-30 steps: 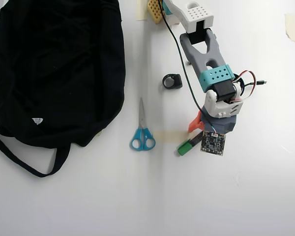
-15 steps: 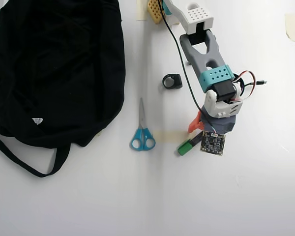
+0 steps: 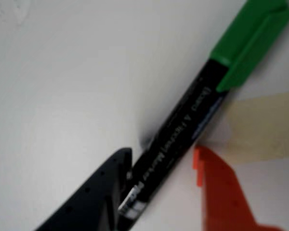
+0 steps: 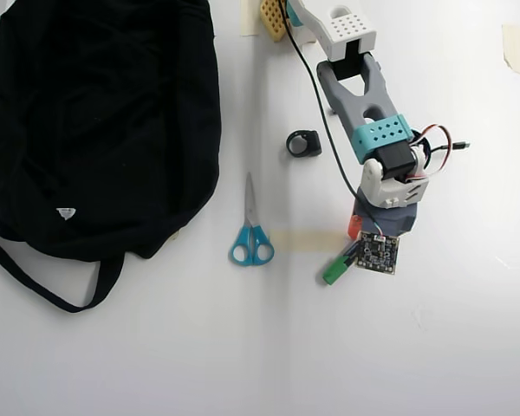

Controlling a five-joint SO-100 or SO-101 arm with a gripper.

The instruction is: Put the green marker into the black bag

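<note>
The green marker (image 3: 183, 125) lies slanted on the white table in the wrist view, black barrel with white lettering, green cap up at the right. My gripper (image 3: 161, 159) is closing on its barrel, the black finger (image 3: 101, 192) on one side and the orange finger (image 3: 216, 192) on the other. From overhead the green cap and part of the black barrel of the marker (image 4: 334, 271) poke out from under the gripper (image 4: 354, 251). The black bag (image 4: 95, 121) lies far off at the upper left, its strap trailing toward the lower left.
Blue-handled scissors (image 4: 251, 234) lie between bag and gripper. A small black ring-like piece (image 4: 303, 143) sits above them beside the arm's cable. A beige tape strip (image 4: 299, 238) runs by the marker, and another tape piece (image 4: 514, 43) is stuck at the top right.
The orange finger has swung in toward the marker. The green cap has shifted slightly down and to the right, and the marker has turned a little.
</note>
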